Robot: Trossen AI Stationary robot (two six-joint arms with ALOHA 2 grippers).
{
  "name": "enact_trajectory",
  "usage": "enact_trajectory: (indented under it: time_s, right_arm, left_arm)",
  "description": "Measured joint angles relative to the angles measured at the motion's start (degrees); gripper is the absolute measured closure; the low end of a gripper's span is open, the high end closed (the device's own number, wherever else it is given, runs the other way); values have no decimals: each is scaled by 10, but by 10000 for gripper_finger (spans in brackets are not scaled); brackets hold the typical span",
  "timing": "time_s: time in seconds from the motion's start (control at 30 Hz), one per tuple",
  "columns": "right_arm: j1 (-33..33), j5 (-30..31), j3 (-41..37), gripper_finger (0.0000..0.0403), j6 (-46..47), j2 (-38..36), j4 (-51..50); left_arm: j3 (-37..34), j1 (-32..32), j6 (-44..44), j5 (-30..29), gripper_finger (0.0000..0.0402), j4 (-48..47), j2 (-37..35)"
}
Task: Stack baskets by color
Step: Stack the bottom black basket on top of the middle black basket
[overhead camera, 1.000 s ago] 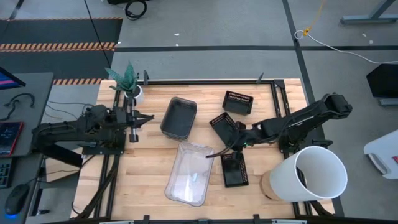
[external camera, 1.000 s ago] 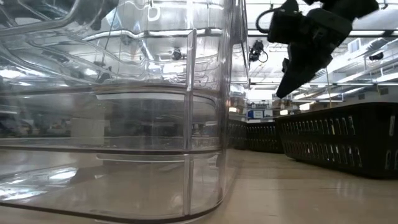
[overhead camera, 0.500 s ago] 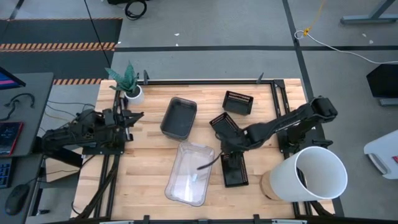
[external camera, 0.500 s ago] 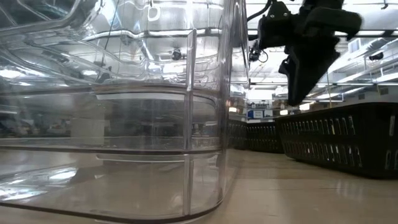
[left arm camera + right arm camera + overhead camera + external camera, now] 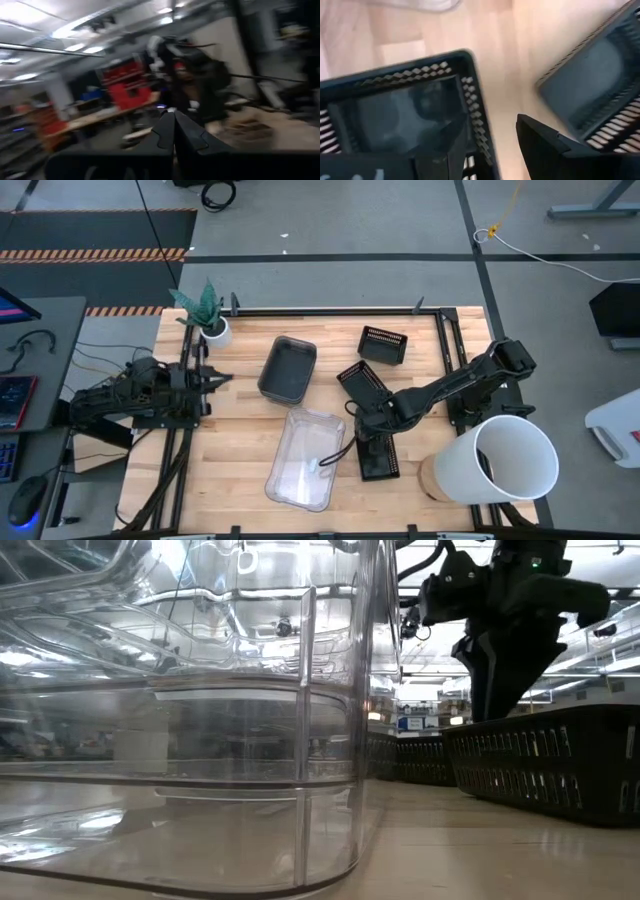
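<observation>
Three black slatted baskets lie right of centre: one far [image 5: 383, 345], one tilted in the middle [image 5: 362, 385], one near [image 5: 378, 452]. A smoky grey basket [image 5: 288, 368] and a clear basket [image 5: 305, 458] rest on their bottoms at centre. My right gripper [image 5: 362, 423] points down, open, over the far end of the near black basket [image 5: 400, 105]. One finger [image 5: 440, 145] stands inside its end wall [image 5: 475, 117] and the other finger [image 5: 545, 145] outside, with no touch showing. My left gripper [image 5: 222, 380] is shut on nothing at the table's left.
A big white bucket [image 5: 505, 460] stands at the near right corner, close to my right arm. A small white plant pot [image 5: 215, 330] sits at the far left. The middle black basket [image 5: 600, 95] lies just beyond my right gripper's outer finger. Bare wood shows at near left.
My right gripper has tipped from a downward slant to pointing nearly straight down, has gone toward the near black basket, and has opened. My left gripper has drawn back toward the table's left edge, still shut. No basket has moved.
</observation>
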Motion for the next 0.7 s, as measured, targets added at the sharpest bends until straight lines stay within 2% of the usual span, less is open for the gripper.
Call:
enact_trajectory:
  time_s: [0.13,0.37,0.53,0.7]
  right_arm:
    - [0,-33,0,230,0,13,13]
    - [0,-23,0,231,-10,47,17]
    - [-1,-20,0,234,-22,72,20]
    - [0,-36,0,267,-44,81,18]
  left_arm:
    - [0,0,-46,47,384,-27,0]
    - [0,0,-134,49,383,-47,1]
    - [0,0,-149,48,389,-48,1]
    - [0,0,-154,44,386,-48,1]
